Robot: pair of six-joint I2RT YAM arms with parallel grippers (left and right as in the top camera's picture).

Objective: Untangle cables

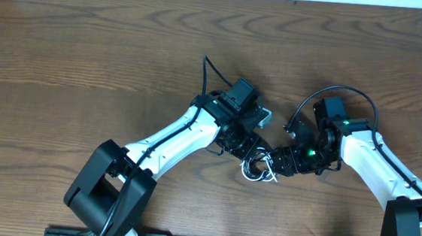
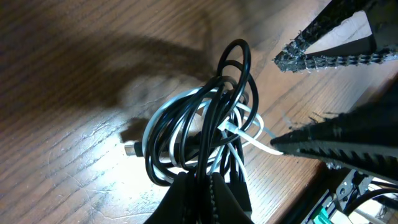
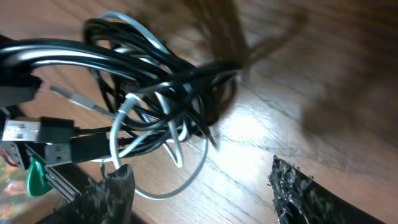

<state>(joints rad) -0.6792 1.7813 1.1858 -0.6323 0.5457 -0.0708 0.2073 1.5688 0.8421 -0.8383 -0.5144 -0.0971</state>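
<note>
A tangled bundle of a thin black cable (image 2: 211, 118) and a thin white cable (image 2: 245, 134) is held up above the wooden table, small in the overhead view (image 1: 256, 167) between the two arms. My left gripper (image 2: 208, 186) is shut on black strands at the left side of the bundle. My right gripper (image 3: 199, 186) is open just beside the bundle, with a white loop (image 3: 180, 180) lying between its fingers. The black strands (image 3: 143, 68) fill the upper left of the right wrist view. Plug ends (image 3: 43, 134) show at the left there.
The wooden table (image 1: 87, 63) stretches wide around the arms. A thicker black arm cable (image 1: 333, 94) arcs above the right arm. A thin black strand (image 1: 209, 69) sticks up behind the left gripper. The table's front edge lies some way below the bundle.
</note>
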